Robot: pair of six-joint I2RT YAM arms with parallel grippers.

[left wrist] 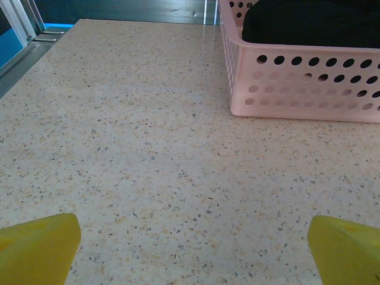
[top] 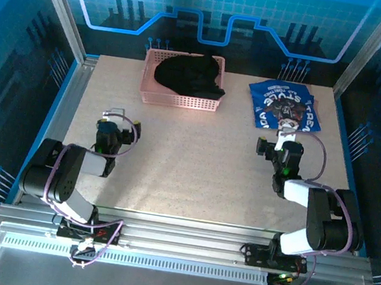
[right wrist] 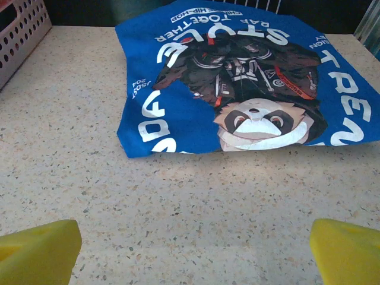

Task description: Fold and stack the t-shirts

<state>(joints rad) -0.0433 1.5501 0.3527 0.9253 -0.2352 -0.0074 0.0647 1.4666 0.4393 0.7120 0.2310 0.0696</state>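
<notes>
A blue t-shirt (top: 283, 106) with white lettering and a dark printed graphic lies folded flat at the back right of the table, also seen in the right wrist view (right wrist: 237, 83). A black t-shirt (top: 190, 74) sits bunched inside the pink basket (top: 179, 101) at the back centre; its dark cloth (left wrist: 309, 22) shows over the basket wall (left wrist: 297, 89). My left gripper (top: 114, 114) hovers open over bare table, well short of the basket. My right gripper (top: 286, 137) is open just in front of the blue shirt's near edge. Yellow fingertips (left wrist: 35, 246) (right wrist: 35, 249) hold nothing.
The speckled table (top: 194, 164) has free room across its middle and front. Metal frame rails (top: 53, 100) border the left and right sides. A blue patterned back wall (top: 218, 3) stands behind the basket.
</notes>
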